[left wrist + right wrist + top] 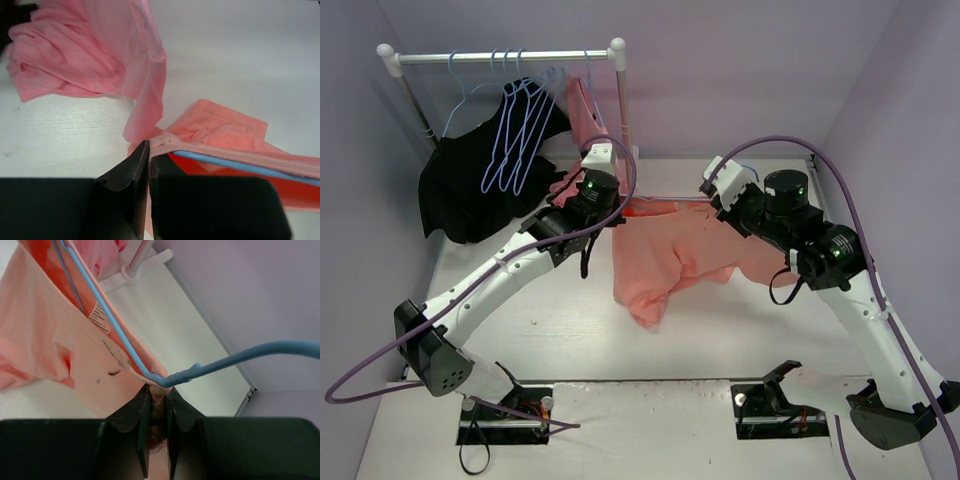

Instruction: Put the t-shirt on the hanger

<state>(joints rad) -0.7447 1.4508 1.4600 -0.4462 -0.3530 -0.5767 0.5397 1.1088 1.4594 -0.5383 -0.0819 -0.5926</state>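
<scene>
The salmon-pink t-shirt [670, 255] hangs stretched between my two grippers above the table, its lower part drooping onto the surface. My left gripper [612, 207] is shut on the shirt's ribbed edge [210, 150]; its fingertips [142, 152] pinch the cloth. A light-blue wire hanger [235, 164] runs just under that edge, inside the shirt. My right gripper [159, 390] is shut on a bunched fold of the shirt [65, 350], right below the hanger [107, 317] where its arm bends into the hook. The hook reaches right toward the wall.
A rack with a white-capped bar [500, 57] stands at the back left, carrying several blue hangers [515, 135] and a black garment [470, 195]. Another pink garment [65, 60] hangs from the rack. The rack's white foot [132, 271] and the walls are close.
</scene>
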